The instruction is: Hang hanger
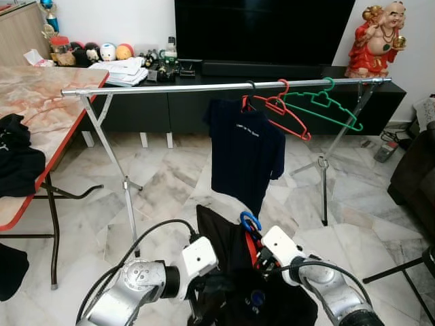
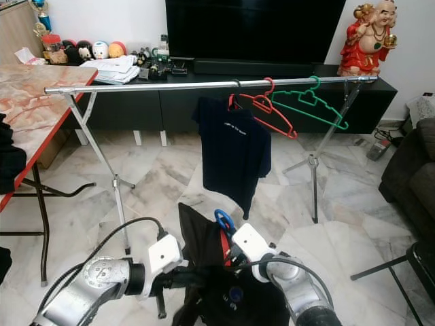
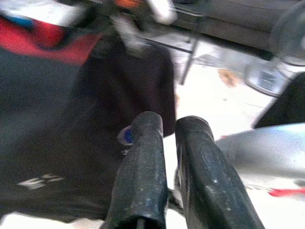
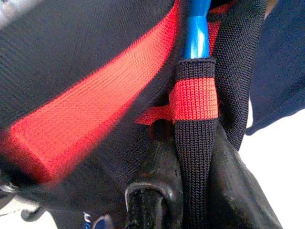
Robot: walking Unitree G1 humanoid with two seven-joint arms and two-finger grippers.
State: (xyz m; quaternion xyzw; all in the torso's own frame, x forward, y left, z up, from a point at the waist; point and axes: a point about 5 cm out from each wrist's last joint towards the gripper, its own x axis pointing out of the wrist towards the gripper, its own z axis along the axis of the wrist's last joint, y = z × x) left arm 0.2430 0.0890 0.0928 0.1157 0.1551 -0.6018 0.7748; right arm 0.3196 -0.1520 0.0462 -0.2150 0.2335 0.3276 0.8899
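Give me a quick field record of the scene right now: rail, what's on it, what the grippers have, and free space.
rail: silver clothes rail on crossed legs, ahead of the robot
on rail: navy T-shirt, empty red hanger, empty green hanger, all toward the right end
free space: left half of rail bare
right gripper: jaws shut on the collar of the black garment, beside the blue hanger hook
left gripper: jaws nearly closed, at the garment's lower left; grasp unclear
left side: folding table with dark clothes

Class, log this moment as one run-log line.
right gripper: jaws shut on black garment collar, blue hanger | left gripper: shut | rail: ahead
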